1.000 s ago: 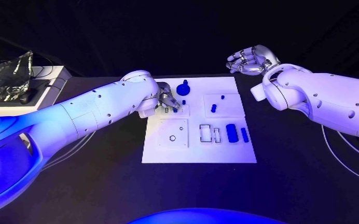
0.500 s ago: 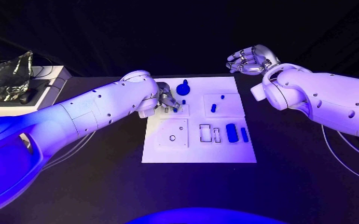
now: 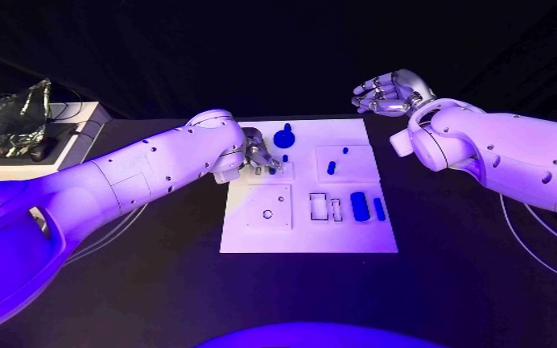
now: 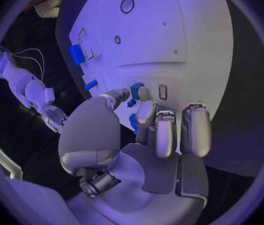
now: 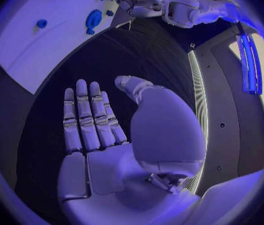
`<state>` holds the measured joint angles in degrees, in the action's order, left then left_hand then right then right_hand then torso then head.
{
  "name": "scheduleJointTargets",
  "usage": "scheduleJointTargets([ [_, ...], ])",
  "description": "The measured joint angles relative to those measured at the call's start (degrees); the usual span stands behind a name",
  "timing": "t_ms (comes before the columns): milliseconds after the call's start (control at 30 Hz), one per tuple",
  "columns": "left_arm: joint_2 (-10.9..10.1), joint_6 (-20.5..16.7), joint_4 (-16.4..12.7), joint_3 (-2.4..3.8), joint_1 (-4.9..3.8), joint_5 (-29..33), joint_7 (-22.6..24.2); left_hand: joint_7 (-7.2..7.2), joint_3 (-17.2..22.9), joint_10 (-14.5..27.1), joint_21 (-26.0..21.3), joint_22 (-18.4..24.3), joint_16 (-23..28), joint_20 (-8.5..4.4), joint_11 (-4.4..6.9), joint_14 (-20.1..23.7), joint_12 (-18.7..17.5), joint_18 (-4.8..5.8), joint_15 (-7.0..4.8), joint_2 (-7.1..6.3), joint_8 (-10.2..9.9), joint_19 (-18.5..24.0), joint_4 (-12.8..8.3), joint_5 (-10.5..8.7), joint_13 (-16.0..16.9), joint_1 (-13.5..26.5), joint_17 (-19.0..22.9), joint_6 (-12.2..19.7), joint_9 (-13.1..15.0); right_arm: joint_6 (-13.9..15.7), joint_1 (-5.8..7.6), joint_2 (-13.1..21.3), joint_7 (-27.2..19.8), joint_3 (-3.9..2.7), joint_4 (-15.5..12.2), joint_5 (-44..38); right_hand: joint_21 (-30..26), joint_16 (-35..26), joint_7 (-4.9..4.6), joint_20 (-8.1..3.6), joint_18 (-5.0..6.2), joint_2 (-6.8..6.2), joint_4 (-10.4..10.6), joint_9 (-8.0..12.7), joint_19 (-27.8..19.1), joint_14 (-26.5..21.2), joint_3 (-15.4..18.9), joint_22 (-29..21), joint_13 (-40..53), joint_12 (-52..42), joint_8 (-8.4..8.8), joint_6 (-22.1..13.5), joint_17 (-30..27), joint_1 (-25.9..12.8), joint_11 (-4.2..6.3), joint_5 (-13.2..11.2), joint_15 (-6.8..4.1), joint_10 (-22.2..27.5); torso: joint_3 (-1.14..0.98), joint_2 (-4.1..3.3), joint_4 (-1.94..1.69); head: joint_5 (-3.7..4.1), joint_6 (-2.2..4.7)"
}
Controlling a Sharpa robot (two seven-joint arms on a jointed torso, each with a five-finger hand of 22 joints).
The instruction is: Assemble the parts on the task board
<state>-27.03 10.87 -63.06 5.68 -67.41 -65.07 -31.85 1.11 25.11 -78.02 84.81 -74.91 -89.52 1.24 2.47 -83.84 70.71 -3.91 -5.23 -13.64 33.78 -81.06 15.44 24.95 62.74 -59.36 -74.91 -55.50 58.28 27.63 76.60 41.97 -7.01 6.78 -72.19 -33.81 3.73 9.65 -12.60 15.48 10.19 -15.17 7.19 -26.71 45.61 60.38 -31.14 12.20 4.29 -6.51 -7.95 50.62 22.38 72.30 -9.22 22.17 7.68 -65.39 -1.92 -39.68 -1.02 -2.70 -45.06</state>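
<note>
Two hands are in sight. The left hand pinches a small blue part between thumb and fingertip, low over the task board near its left far area. The right hand hovers beyond the board's far right corner, fingers apart, holding nothing. A long blue part lies in the board's right section, long axis running near to far.

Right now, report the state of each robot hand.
Left robot hand: on the task board, fingertips at a small blue part; a grip cannot be told.
Right robot hand: open, holding nothing.
</note>
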Motion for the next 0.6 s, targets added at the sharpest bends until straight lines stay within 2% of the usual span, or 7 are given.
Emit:
scheduleJointTargets([
  [300,-0.2,0.0,-0.1,-0.01,0.04,0.1,-0.1,0.11,-2.9,0.0,-0.2,0.0,0.0,0.00,0.00,0.0,0.0,0.00,0.00,0.02,-0.7,0.0,1.3,-3.99,0.1,-0.6,0.0,-0.1,0.4,0.0,0.00,0.0,0.0,0.00,0.0,0.0,0.0,-0.1,0.00,-0.01,0.00,0.00,0.0,0.0,-0.4,0.0,0.0,-0.2,-0.1,0.0,0.00,0.0,-0.1,0.0,-0.21,0.0,0.00,0.2,0.01,0.00,-0.03,0.13,-0.07],
  [467,-0.3,0.0,-0.1,0.00,0.04,0.2,-0.2,0.28,-3.5,0.0,-0.2,0.0,0.0,0.00,-0.01,0.0,0.0,0.00,0.00,0.01,-0.7,0.0,1.3,-4.92,0.2,-0.6,0.0,-0.4,0.5,0.0,0.00,0.0,0.0,0.00,0.0,0.0,0.0,-0.3,0.00,-0.01,0.00,0.13,0.0,-0.1,-0.4,-0.3,0.3,-0.5,-0.1,0.0,0.00,0.0,-0.3,-0.1,-0.20,0.0,0.31,0.2,0.00,0.00,-0.03,0.13,-0.14],
  [600,-0.4,0.0,-0.1,0.02,0.05,0.2,-0.2,0.23,-4.8,-0.2,-0.2,0.0,0.0,0.00,-0.16,0.0,0.0,0.00,0.01,0.64,-1.0,0.0,1.3,-6.05,0.3,0.0,0.0,-0.4,0.7,0.0,0.00,0.1,0.0,0.00,0.0,0.0,0.0,-0.4,0.00,0.20,0.00,0.24,0.0,-0.1,-0.6,-0.3,0.3,-0.6,-0.1,0.0,0.00,0.0,-0.3,-0.2,-0.20,0.0,0.31,0.2,0.01,-0.01,0.00,0.14,-0.15],
])
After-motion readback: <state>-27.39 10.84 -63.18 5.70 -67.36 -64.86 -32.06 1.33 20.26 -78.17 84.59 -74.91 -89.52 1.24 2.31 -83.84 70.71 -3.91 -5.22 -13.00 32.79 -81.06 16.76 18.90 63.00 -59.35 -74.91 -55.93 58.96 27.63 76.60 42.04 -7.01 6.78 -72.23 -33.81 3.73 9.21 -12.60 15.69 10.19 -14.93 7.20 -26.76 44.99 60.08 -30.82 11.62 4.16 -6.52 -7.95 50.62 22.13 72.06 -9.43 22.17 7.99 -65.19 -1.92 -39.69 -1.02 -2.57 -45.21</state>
